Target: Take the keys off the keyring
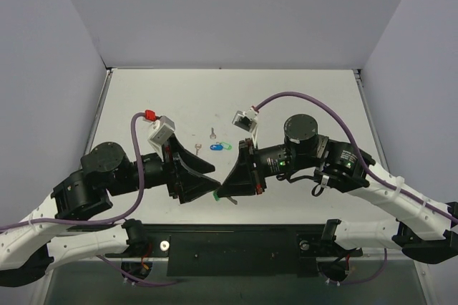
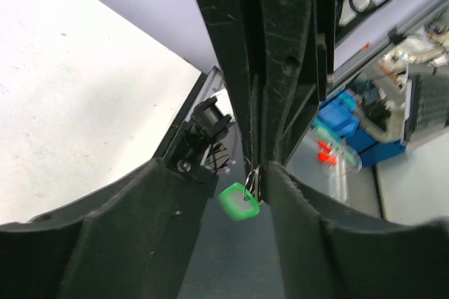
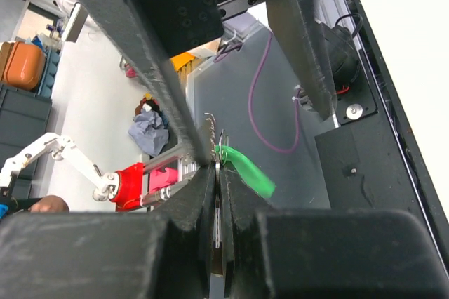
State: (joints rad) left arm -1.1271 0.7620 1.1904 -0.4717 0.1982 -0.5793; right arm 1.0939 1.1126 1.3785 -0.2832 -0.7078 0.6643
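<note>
The green-headed key [image 2: 238,201] hangs just below the tips of the right claw [image 1: 225,189], which is clenched on a thin metal piece, apparently the keyring [image 2: 251,178]. The left claw [image 1: 212,186] is released, its fingers [image 2: 309,229] spread on either side of that key. Both arms reach inward, their tips meeting above the near edge of the tabletop [image 1: 300,90]. Farther back on it lie a blue key [image 1: 215,147] tag, a bare key [image 1: 212,133] and a second bare key [image 1: 197,149].
</note>
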